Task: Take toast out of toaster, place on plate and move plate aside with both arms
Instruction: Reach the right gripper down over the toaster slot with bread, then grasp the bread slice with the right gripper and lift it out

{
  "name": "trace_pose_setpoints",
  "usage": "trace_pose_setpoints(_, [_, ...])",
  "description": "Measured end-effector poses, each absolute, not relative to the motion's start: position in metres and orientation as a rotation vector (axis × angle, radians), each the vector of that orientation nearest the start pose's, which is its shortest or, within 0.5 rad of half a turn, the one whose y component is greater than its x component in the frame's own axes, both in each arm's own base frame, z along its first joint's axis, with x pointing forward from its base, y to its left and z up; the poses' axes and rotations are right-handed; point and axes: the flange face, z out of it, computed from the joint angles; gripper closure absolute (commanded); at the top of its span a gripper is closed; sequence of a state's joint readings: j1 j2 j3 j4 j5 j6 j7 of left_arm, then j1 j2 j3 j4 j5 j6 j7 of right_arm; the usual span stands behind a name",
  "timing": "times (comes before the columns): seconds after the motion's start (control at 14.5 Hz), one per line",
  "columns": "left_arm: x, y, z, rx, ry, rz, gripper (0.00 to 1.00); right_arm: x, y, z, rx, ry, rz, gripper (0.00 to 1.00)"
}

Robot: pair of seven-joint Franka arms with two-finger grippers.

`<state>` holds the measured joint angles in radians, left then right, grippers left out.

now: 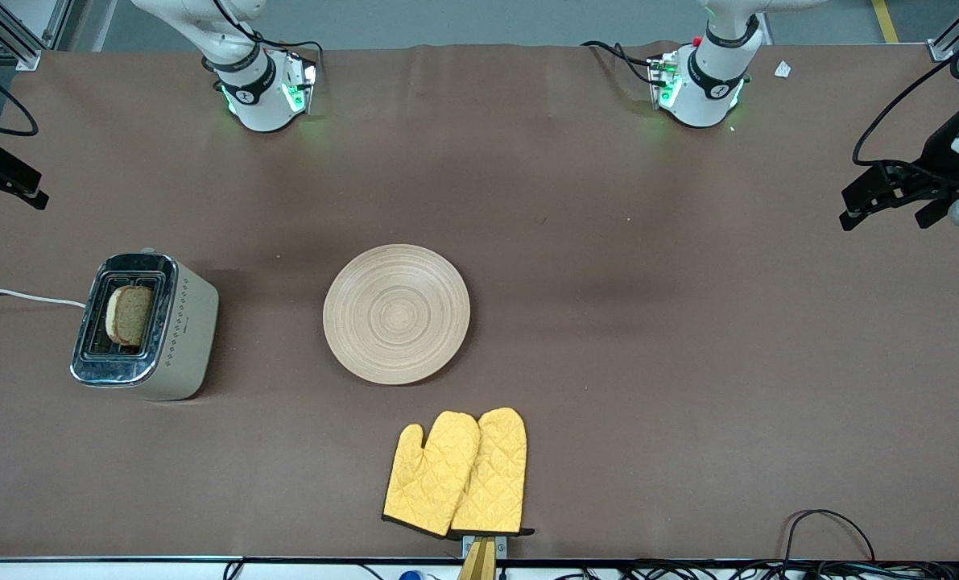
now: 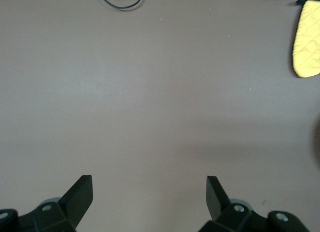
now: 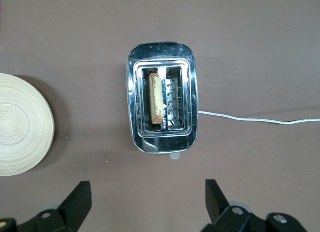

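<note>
The toast stands upright in one slot of a chrome and cream toaster toward the right arm's end of the table. The right wrist view shows the toast from above, in the toaster. The bamboo plate lies bare mid-table and shows at the edge of the right wrist view. My right gripper is open and empty, high above the table beside the toaster. My left gripper is open and empty over bare table at the left arm's end; it shows at the front view's edge.
Two yellow quilted oven mitts lie nearer to the front camera than the plate; one shows in the left wrist view. The toaster's white cord runs off the table's end. A black cable loop lies at the near edge.
</note>
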<state>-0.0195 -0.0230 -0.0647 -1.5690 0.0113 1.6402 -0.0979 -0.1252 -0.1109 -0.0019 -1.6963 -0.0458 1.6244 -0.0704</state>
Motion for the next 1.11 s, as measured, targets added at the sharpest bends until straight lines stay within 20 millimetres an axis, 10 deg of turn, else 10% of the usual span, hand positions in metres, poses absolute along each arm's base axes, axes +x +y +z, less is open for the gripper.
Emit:
trace_pose_setpoints(0.42, [0.556,-0.049,0.649,-3.133,-0.016,-0.128,0.00,0.515,-0.088,0.603,-3.177,0.122,0.082,0.00])
trace_pose_setpoints(1.11, [0.560,-0.047,0.640,-3.133,-0.024,-0.090,0.00,0.563,-0.087,0.424,-3.159,0.091,0.024,0.00])
